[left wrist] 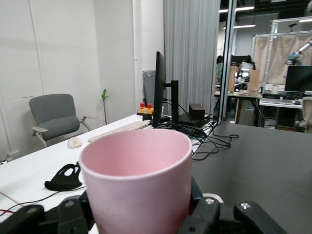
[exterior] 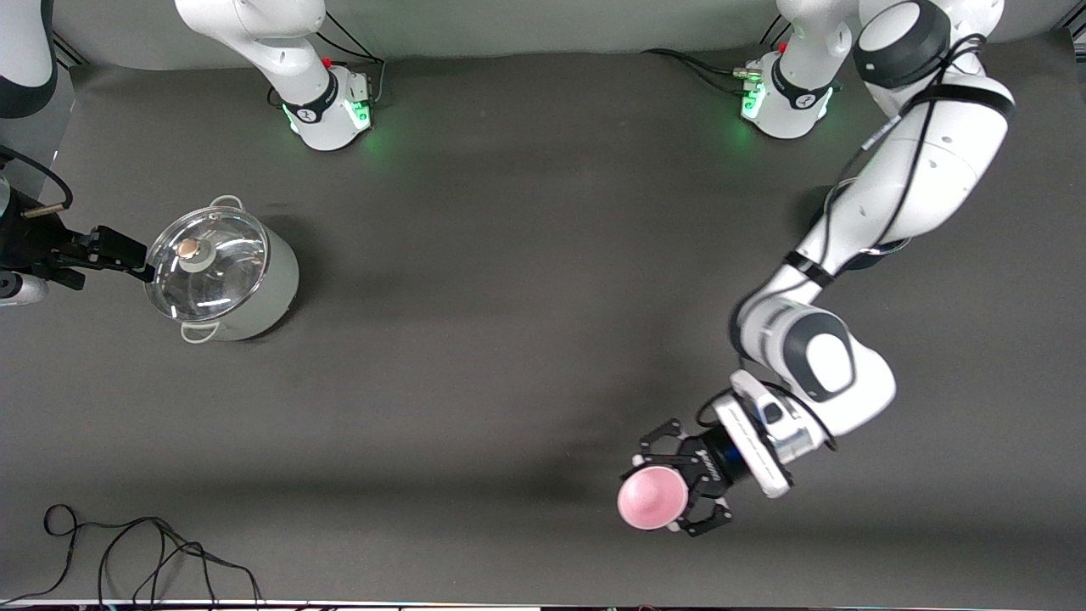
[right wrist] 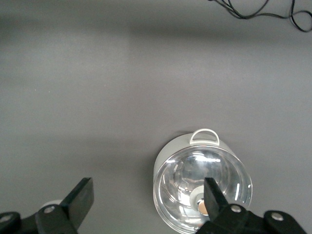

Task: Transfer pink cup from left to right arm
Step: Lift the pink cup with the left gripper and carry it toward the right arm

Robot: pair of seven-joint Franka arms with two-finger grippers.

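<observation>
In the lower right part of the front view, the left arm point(exterior: 882, 204) reached down from its base at the upper right, and its left gripper point(exterior: 670, 492) had its jaws closed around the pink cup point(exterior: 652, 499), held up over the dark counter point(exterior: 509, 339) near the bottom edge of the frame. The cup was upright there, its open mouth turned toward the front camera. In the left wrist view the cup point(left wrist: 137, 187) filled the lower centre, its open mouth showing, with the black linked fingers point(left wrist: 204, 214) pressed against its sides; a white desk point(left wrist: 58, 161) with a monitor point(left wrist: 159, 87) and a grey chair point(left wrist: 52, 117) showed in the upper left. At the middle left edge of the front view, the right gripper point(exterior: 110, 253) hung beside a steel pot point(exterior: 222, 271) with a glass lid point(exterior: 206, 263), its jaws spread wide and holding nothing. The right wrist view showed the pot point(right wrist: 202, 187) at the lower centre, one black finger point(right wrist: 80, 197) at the lower left and the other crossing the lid. A black cable point(exterior: 144, 552) lay looped on the counter at the lower left.
</observation>
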